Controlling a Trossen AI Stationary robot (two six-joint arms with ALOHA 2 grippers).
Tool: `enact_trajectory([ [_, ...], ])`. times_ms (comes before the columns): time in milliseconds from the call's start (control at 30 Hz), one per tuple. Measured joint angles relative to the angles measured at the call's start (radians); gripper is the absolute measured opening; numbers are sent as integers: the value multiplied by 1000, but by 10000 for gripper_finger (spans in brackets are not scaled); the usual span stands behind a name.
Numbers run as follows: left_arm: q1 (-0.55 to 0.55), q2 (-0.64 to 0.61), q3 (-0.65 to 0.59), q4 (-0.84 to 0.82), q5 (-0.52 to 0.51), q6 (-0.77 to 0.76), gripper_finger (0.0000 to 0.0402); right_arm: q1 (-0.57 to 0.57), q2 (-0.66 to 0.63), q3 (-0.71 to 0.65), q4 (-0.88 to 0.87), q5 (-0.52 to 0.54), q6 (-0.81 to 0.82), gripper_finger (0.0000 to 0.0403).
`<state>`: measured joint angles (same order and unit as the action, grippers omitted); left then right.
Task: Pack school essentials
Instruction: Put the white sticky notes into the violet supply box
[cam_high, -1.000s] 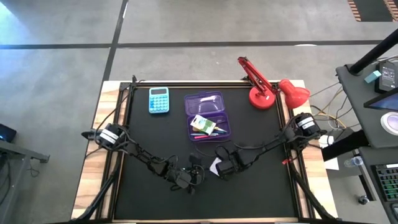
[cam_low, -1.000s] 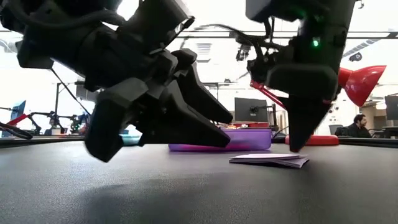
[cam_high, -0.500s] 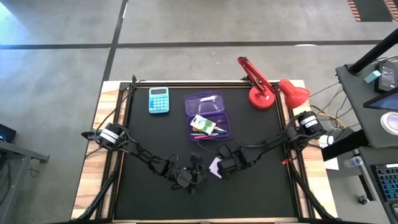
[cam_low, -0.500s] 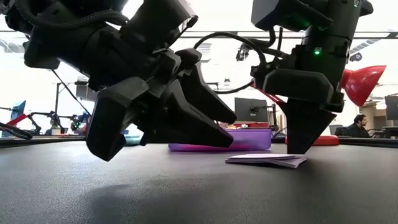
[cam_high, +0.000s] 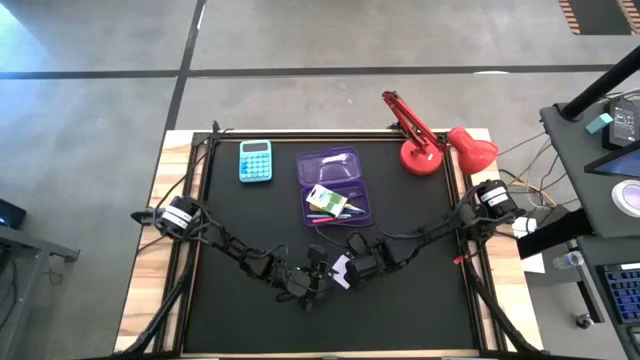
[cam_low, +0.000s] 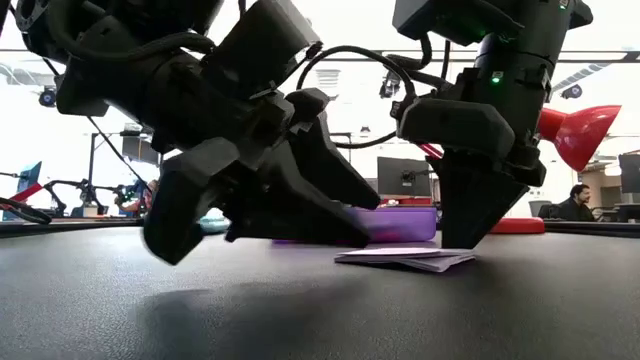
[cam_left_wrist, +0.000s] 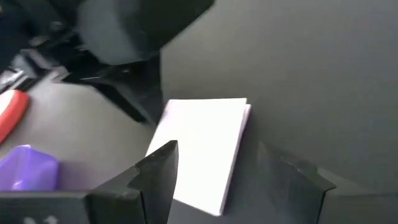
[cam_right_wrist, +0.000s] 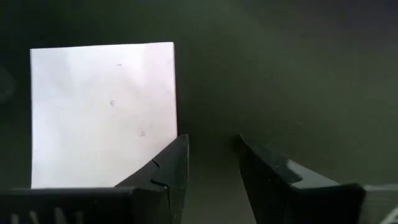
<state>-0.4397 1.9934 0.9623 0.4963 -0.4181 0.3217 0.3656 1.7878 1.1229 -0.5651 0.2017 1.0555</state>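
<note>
The small white square pad (cam_high: 341, 271) lies flat on the black table near its near edge, and is also seen as a thin pad (cam_low: 405, 258) in the low view. My right gripper (cam_high: 355, 267) stands at the pad's right end, open by a narrow gap, fingers pointing down. My left gripper (cam_high: 312, 274) is open and comes in low from the left; its fingers (cam_left_wrist: 158, 177) flank the pad (cam_left_wrist: 202, 146). The open purple case (cam_high: 335, 185) holds the green-and-white packet (cam_high: 325, 198) and pens (cam_high: 338, 211). My right gripper comes from above, pointing down, at the pad's right end (cam_low: 452, 260). One finger (cam_right_wrist: 168, 163) stands on the pad's corner (cam_right_wrist: 158, 127); the other is off the pad over bare table. The pad stays flat on the table. My left gripper: whether its fingers touch the pad, I cannot tell.
A light-blue calculator (cam_high: 255, 160) lies at the far left of the mat. A red desk lamp (cam_high: 430, 145) stands at the far right corner. Bare black table (cam_high: 240, 220) stretches left of the case and along the near edge. Cables run from both arms across the mat.
My right gripper has moved toward the table's left, and the white pad has slid flat along the table with it, toward my left gripper. My left gripper has edged toward the pad.
</note>
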Motion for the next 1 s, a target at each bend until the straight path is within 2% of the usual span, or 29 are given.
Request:
enact_trajectory([
  [133, 0, 1, 0, -54, 38, 0, 205, 0, 0, 0, 41, -4, -4, 128],
  [467, 11, -1, 2, -90, 43, 23, 205, 0, 3, -2, 147, -8, -19, 128],
  [633, -3, -6, 9, -176, 35, 25, 205, 0, 4, -12, 159, -6, -19, 128],
  [1000, -13, -5, 7, -183, 38, 32, 205, 1, 2, -35, 210, 1, -18, 128],
])
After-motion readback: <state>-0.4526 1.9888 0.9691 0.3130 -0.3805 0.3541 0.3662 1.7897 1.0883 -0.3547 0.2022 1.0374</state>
